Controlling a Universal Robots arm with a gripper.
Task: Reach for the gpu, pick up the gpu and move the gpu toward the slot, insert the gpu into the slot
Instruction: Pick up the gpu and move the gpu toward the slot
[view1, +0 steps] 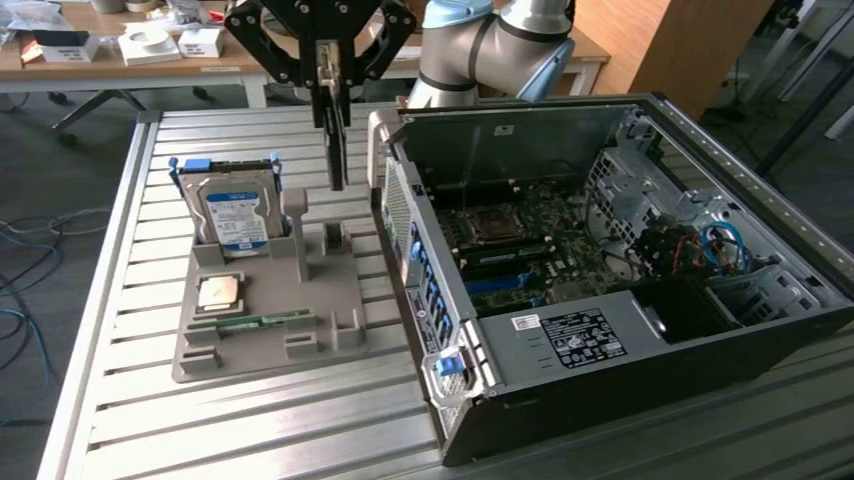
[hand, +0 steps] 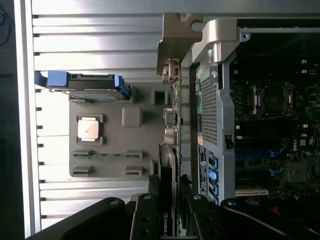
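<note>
My gripper (view1: 335, 75) hangs above the table, shut on the gpu (view1: 339, 140). The thin dark card points straight down, edge-on, between the grey holder and the open computer case. In the wrist view the gpu (hand: 169, 175) runs away from my fingers (hand: 145, 220), and its pale metal bracket (hand: 175, 42) reaches the case's corner. The green motherboard (view1: 561, 250) lies inside the case. The slot (view1: 505, 272) is a dark strip on it, next to the blue strips. The card is clear of the case and outside it.
A grey holder (view1: 267, 300) on the slatted table carries a blue-labelled hard drive (view1: 234, 210), a square silver chip (view1: 220, 292) and a slim green stick (view1: 254, 322). The case's raised wall (view1: 400, 200) stands close beside the card. A cluttered desk (view1: 134, 45) is behind.
</note>
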